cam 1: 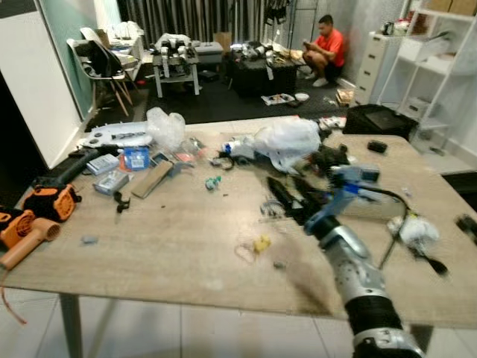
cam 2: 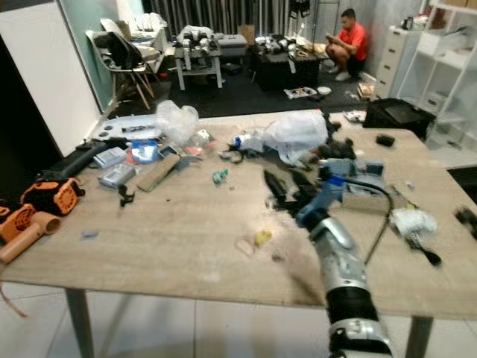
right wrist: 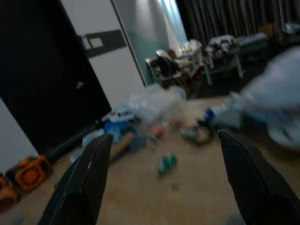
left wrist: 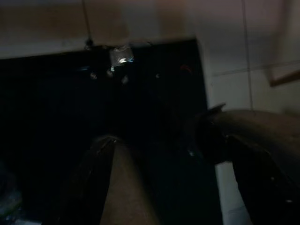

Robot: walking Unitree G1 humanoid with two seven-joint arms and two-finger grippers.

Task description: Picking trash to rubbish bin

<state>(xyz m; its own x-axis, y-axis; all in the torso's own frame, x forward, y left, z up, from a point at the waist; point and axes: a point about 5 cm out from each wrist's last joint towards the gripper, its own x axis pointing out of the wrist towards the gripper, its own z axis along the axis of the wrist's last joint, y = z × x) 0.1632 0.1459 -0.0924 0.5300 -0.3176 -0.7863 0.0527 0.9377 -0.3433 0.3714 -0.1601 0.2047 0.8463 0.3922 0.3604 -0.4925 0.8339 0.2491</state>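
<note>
R gripper (cam 1: 291,195) above wooden table (cam 1: 179,253), fingers apart, holding nothing; small yellow scrap (cam 1: 261,243) near, front-left. L gripper (left wrist: 154,154): fingers apart, dark.

You had the table (cam 1: 186,253) directly ahead, cluttered across its far half. At its left edge lay two power tools (cam 1: 33,216), one before the other. A crumpled plastic bag (cam 1: 165,127) sat toward the far left, with small boxes (cam 1: 112,171) just before it. A larger bag (cam 1: 287,142) lay far centre. The right gripper (cam 1: 287,195) hovered over the table right of centre, fingers spread, a small scrap (cam 1: 261,243) lying near it on the left. A brush (cam 1: 416,235) lay to the right. Behind the table, a person (cam 1: 326,48) crouched beside shelving (cam 1: 436,67).
</note>
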